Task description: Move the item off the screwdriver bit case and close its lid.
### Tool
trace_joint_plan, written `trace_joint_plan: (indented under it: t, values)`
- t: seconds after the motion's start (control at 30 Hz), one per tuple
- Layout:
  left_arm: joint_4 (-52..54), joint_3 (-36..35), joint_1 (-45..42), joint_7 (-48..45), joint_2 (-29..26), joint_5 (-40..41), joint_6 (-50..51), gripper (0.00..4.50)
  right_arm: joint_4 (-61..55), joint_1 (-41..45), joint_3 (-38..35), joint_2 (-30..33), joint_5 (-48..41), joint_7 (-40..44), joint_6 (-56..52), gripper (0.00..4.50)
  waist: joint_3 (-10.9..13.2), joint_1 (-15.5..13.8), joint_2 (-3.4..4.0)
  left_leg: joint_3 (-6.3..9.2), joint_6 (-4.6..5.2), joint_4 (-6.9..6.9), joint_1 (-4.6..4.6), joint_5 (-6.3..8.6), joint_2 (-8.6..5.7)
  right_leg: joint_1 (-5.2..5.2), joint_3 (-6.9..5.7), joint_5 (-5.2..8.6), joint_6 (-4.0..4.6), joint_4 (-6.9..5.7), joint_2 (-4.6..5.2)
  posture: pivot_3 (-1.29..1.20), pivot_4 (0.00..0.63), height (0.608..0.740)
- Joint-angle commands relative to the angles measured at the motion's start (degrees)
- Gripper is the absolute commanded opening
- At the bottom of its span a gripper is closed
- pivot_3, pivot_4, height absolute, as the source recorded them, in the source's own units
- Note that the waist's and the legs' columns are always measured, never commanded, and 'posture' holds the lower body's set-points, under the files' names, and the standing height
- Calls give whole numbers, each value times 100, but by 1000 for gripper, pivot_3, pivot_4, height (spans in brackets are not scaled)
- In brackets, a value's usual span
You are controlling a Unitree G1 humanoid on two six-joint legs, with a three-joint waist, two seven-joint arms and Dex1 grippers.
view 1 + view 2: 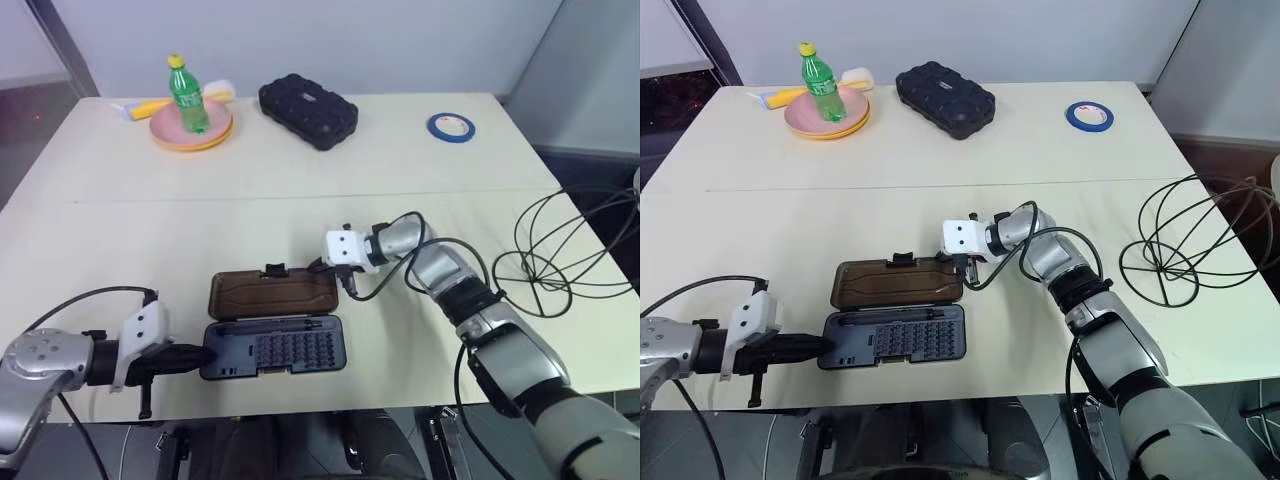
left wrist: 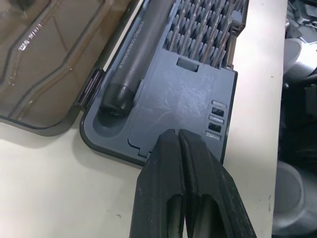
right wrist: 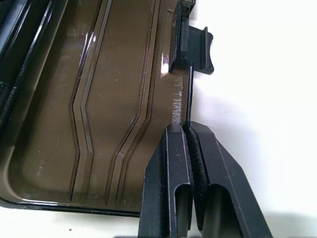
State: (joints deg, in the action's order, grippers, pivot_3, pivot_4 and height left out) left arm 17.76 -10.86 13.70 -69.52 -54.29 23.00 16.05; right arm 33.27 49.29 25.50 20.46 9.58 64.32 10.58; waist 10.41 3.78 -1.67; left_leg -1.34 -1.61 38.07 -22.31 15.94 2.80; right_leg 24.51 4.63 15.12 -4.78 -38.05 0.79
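A: Case (image 1: 273,348) lies open near the six o'clock edge of the bench (image 1: 300,190). What's in its tray?

B: Rows of small bits stand in the right part, a dark driver handle (image 2: 136,54) lies in a groove along the hinge side, and the left end is a flat blue-grey panel.

A: And the lid (image 1: 273,294)?

B: It lies flat on the bench at twelve o'clock of the tray, its brown inner face up and nothing in it. Its black latch tab (image 3: 190,47) sticks out from the far edge.

A: Pincers?

B: The left pincer (image 2: 178,136) is closed, holding nothing, its tips at the tray's nine o'clock end. The right pincer (image 3: 188,130) is shut on the lid's far rim, beside the latch tab, at about two o'clock of the tray.

A: The wire sphere (image 1: 570,250)?

B: Off the case, at three o'clock, at the bench's right edge, well apart from the tray.

A: Other containers?

B: At eleven o'clock, far back, a pink plate (image 1: 190,128) carries an upright green bottle (image 1: 186,97). A bumpy black case (image 1: 308,110), shut, lies at twelve o'clock, and a blue tape roll (image 1: 450,126) at one.
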Motion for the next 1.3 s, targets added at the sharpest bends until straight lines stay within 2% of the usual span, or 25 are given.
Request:
trace_joint_plan:
  t: [0.03,0.1,0.23,0.33,0.47,0.7,0.77,0.83,0.93,1.07,1.17,1.3]
  values:
    - [-138,185,76,186,77,-229,-6,96,-911,-36,-221,218,330,-588,107,0,-1,-2,6,0,0,1,1,0,0,0,1,0,0,-1,0,0,150,737]
    - [-125,165,111,229,88,-196,10,96,-1594,-151,-342,398,489,-843,19,0,0,-8,14,0,0,2,1,0,0,0,1,0,0,-3,0,0,150,737]
    - [-132,138,156,296,102,-141,22,96,-3258,-753,-542,809,410,-821,-364,0,0,-69,17,3,0,3,0,0,-1,1,0,0,-1,-4,-1,0,150,737]
    - [-96,171,129,361,124,-111,67,96,-3893,-1207,-489,978,436,-861,-508,0,-1,-125,16,0,0,3,0,0,-1,1,1,1,-1,-2,-1,0,150,737]
    - [160,-104,16,473,149,275,410,96,-3880,-1337,-402,979,532,-1028,-553,0,-1,-123,18,-6,0,5,2,0,-1,2,5,2,1,-2,-2,0,150,737]
    - [498,-1301,-378,699,69,1851,1772,96,-3603,-1268,-409,916,666,-1352,-446,0,5,-122,7,-2,0,8,-5,0,1,7,4,2,0,-1,-6,0,150,737]
    - [329,-1848,-526,639,-23,2493,2288,96,-3604,-1300,-420,938,685,-1374,-435,0,5,-116,7,-2,0,7,-5,0,2,7,4,1,-1,-1,-6,0,150,737]
    - [-225,-2162,-876,761,-104,2631,2487,96,-3649,-1358,-438,962,695,-1394,-453,0,7,-113,9,-1,0,7,-6,0,4,10,4,1,-1,-2,-9,0,150,737]
    - [-908,-1753,-1268,859,-232,1896,2051,96,-3725,-1419,-450,993,702,-1406,-483,0,7,-116,10,5,0,7,-3,0,3,9,1,2,1,-5,-15,0,150,737]
    - [-1705,-715,-2003,754,-149,994,1362,96,-3840,-1468,-463,1015,685,-1394,-569,0,7,-135,7,-1,0,6,-6,0,1,9,3,3,2,0,-12,0,150,737]
    - [-2359,90,-2795,678,206,411,871,96,-3954,-1508,-486,1026,672,-1382,-672,0,5,-153,4,-2,-1,7,-9,0,0,8,2,2,2,1,-12,0,150,737]
    - [-3291,746,-3742,599,810,-63,478,96,-4145,-1571,-512,1042,649,-1358,-827,0,5,-151,2,0,0,8,-10,0,0,10,2,-8,-15,-2,-15,0,150,737]
